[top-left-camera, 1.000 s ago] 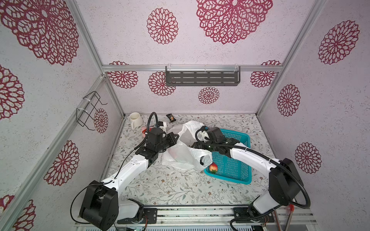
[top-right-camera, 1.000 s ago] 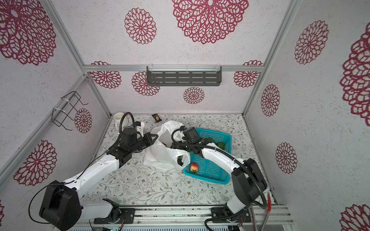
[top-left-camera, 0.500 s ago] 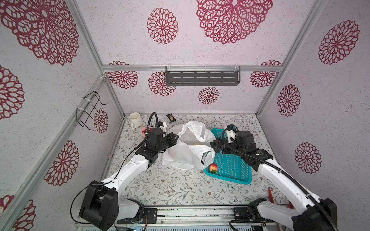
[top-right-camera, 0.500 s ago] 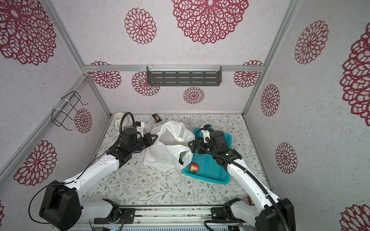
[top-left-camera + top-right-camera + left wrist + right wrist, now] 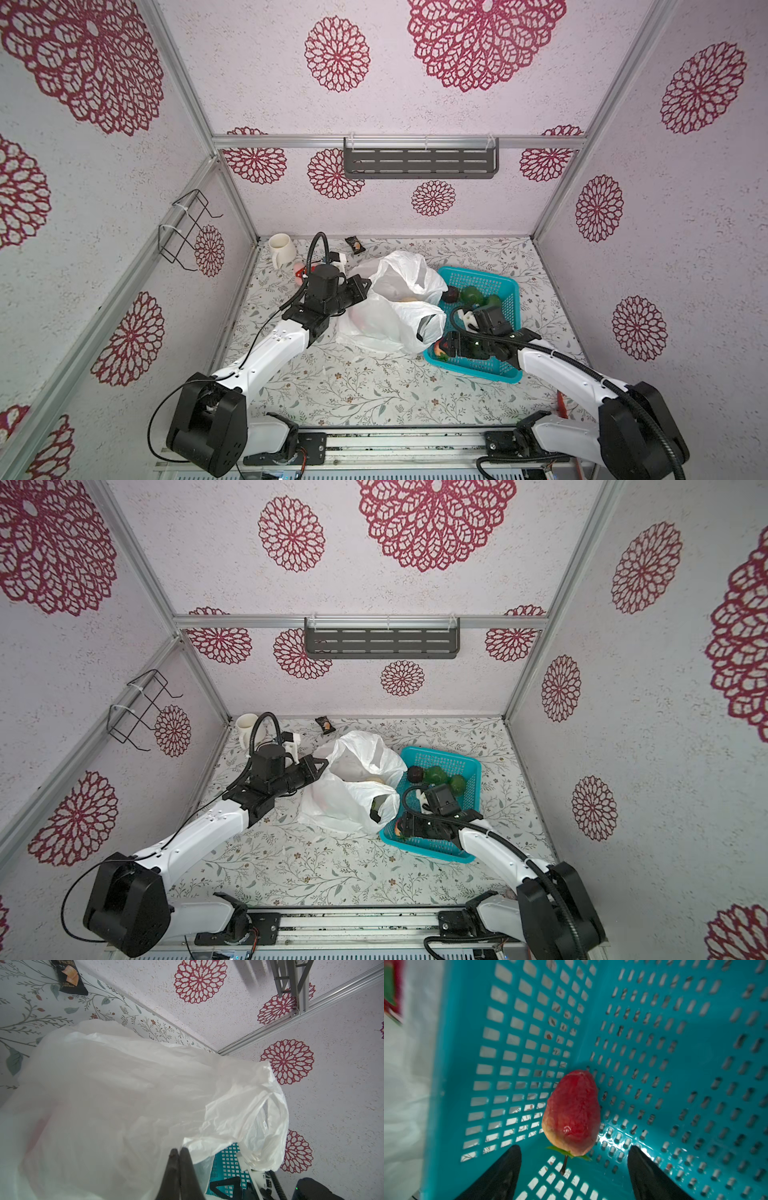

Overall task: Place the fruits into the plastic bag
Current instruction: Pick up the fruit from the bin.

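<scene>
The white plastic bag lies crumpled mid-table with its mouth toward the teal basket. My left gripper is shut on the bag's edge. A pale fruit shows inside the mouth. My right gripper is low in the basket's near corner, open. The red strawberry lies just ahead of its fingertips, stem toward them, untouched. Two green fruits and a dark red one sit at the basket's far end.
A cream mug and a dark snack packet lie by the back wall. A pink toy is partly hidden behind my left arm. A wire rack hangs on the left wall, a grey shelf on the back wall.
My right arm drew back from the bag's mouth and came down into the basket's near corner over the strawberry, its jaws narrowing a little. The left gripper kept its hold on the bag.
</scene>
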### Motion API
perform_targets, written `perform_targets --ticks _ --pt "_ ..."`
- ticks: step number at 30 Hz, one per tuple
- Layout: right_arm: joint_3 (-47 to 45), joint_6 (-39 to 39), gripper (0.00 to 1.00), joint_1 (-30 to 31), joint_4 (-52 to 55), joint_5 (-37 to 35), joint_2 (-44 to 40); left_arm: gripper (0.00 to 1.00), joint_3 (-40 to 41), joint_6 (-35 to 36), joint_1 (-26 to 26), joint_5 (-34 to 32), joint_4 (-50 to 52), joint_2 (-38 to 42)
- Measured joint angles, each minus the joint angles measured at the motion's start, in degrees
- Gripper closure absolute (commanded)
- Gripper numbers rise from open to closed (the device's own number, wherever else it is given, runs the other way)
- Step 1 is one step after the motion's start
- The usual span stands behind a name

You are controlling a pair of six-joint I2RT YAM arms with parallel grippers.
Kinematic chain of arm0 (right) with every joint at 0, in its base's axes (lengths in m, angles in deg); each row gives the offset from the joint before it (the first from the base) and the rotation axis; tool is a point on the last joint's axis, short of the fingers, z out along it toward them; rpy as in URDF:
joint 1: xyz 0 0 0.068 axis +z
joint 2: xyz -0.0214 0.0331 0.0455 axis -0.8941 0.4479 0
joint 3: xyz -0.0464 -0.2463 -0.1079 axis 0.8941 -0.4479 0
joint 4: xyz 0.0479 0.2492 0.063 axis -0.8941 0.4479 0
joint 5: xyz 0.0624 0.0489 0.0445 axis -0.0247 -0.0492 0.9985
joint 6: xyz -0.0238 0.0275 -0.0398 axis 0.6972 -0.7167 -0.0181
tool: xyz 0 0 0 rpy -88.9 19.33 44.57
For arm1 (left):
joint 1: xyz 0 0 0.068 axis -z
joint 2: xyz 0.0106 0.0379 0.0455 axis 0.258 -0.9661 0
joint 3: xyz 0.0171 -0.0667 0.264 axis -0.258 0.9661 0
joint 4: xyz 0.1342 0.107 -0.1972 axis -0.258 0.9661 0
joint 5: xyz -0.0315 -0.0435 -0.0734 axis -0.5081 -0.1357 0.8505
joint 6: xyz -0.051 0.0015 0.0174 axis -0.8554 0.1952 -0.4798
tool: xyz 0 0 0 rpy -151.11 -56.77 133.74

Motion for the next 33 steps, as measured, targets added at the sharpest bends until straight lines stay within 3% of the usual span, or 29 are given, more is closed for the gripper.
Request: perform_targets --ticks 11,16,18,26,33 --pt "2.56 0.61 0.34 1.42 -3.08 -1.46 9.99 1.00 -0.24 -0.04 0.00 0.00 0.07 0.00" --pt "4.79 1.01 0.54 2.34 -3.02 -5.14 12.70 1.00 -0.24 -0.02 0.00 0.00 0.07 0.00" --pt "5.29 1.16 0.58 2.47 -2.84 -6.82 12.96 1.00 -0.26 -0.02 0.00 0.00 0.09 0.00" --pt "6.45 1.73 0.60 2.47 1.46 -12.94 7.52 1.00 -0.26 0.04 0.00 0.07 0.13 0.00" --pt "15.72 4.39 0.60 2.38 2.19 -12.74 -1.20 1.00 -0.28 0.61 0.20 0.33 0.13 0.00"
